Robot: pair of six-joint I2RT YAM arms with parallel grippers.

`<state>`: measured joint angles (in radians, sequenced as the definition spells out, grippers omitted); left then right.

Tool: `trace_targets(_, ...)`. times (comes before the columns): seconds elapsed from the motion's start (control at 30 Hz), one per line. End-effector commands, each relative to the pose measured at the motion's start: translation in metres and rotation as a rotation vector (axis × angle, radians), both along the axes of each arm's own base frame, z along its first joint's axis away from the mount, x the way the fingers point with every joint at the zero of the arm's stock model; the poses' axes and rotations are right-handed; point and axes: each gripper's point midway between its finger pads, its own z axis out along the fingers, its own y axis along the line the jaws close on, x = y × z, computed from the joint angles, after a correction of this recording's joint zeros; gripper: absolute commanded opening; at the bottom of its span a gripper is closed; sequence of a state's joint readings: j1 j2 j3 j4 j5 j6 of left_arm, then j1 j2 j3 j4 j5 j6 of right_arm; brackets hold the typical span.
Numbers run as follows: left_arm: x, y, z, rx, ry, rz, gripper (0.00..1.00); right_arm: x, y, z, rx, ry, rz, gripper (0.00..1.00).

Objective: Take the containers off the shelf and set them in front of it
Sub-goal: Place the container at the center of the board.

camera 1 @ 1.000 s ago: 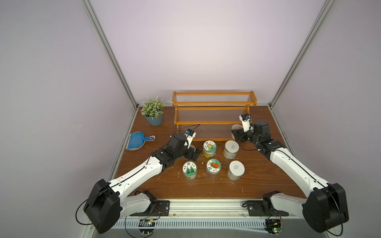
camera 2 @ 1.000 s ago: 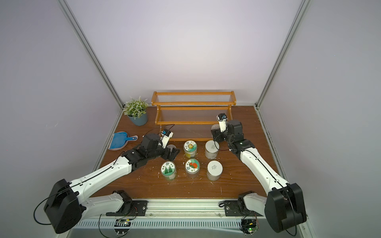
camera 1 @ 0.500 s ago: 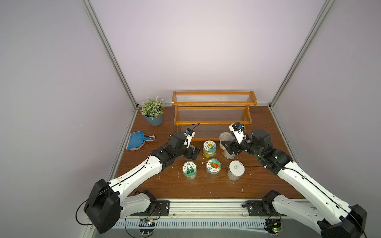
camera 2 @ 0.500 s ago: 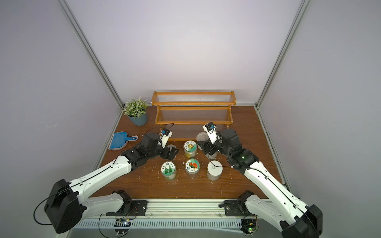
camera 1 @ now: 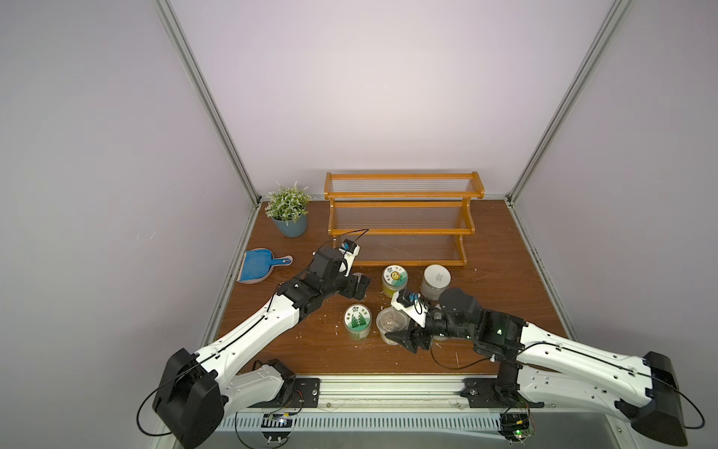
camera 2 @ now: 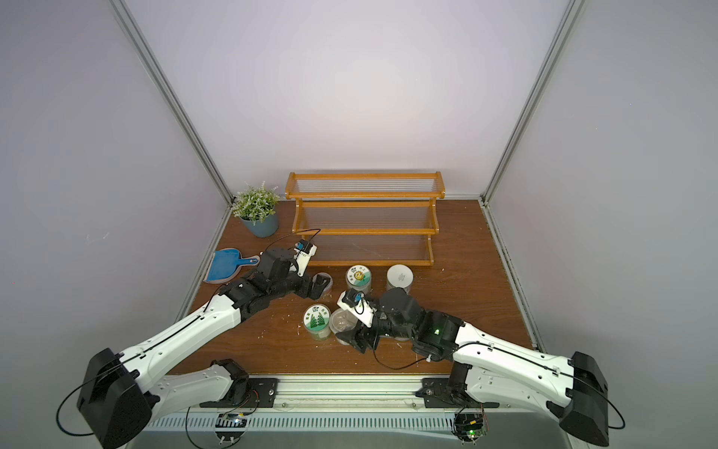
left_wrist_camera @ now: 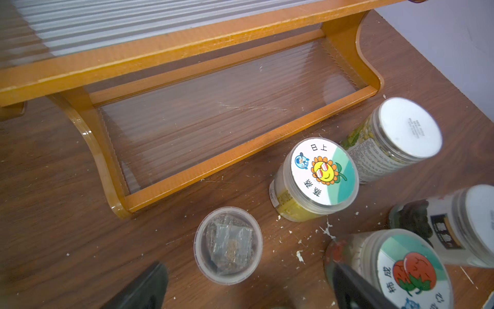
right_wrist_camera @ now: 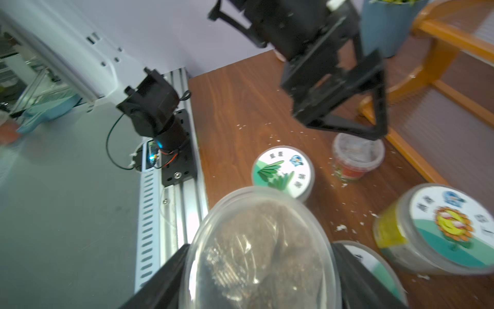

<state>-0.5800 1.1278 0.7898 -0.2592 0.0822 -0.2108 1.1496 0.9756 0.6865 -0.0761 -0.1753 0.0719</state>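
The three-tier orange-brown shelf (camera 1: 404, 232), its clear ribbed tiers stepped toward the viewer, stands upright at the far side of the wooden tabletop (camera 1: 505, 295). In front of it, a sunflower-lidded jar (camera 1: 394, 276) and a plain white-lidded jar (camera 1: 436, 278) stand side by side just off the lowest tier's front rail. A small clear-lidded tub (left_wrist_camera: 228, 244) sits near the rack's left foot. Nearer the table's front edge stands a green-leaf-lidded jar (camera 1: 357, 317). Just beside it, a larger clear tub (camera 1: 389, 320) of brown contents is clamped in the right gripper (right_wrist_camera: 260, 279). The left wrist view adds a tomato-lidded jar (left_wrist_camera: 413, 270) and a second white-lidded jar (left_wrist_camera: 475, 222).
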Motion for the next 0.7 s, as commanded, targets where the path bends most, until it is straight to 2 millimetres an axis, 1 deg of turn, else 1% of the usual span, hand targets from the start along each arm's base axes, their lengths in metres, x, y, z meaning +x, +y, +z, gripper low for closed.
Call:
trace_targets(0.0, 0.002, 0.01, 0.016, 0.01, -0.026, 0.031, 1.0, -0.017, 0.022, 0.022, 0.122, -0.02, 0.078, 0.8)
trace_targets(0.07, 0.001, 0.013, 0.016, 0.019, -0.026, 0.039, 1.0, -0.026, 0.028, 0.013, 0.117, -0.014, 0.113, 0.8)
trace_targets(0.13, 0.0, 0.016, 0.017, 0.024, -0.028, 0.048, 1.0, -0.033, 0.035, -0.004, 0.096, -0.01, 0.142, 0.8)
trace_targets(0.27, -0.001, 0.017, 0.018, 0.023, -0.026, 0.053, 1.0, -0.04, 0.046, -0.027, 0.066, -0.019, 0.181, 0.8)
trace_targets(0.37, -0.001, 0.019, 0.017, 0.029, -0.025, 0.058, 1.0, -0.039, 0.05, -0.045, 0.036, -0.045, 0.183, 0.8)
trace_targets(0.53, 0.001, 0.019, 0.017, 0.037, -0.021, 0.059, 1.0, -0.039, 0.062, -0.062, 0.027, -0.059, 0.214, 0.8)
trace_targets(0.67, 0.001, 0.02, 0.016, 0.047, -0.019, 0.056, 1.0, -0.038, 0.067, -0.079, 0.001, -0.073, 0.222, 0.81)
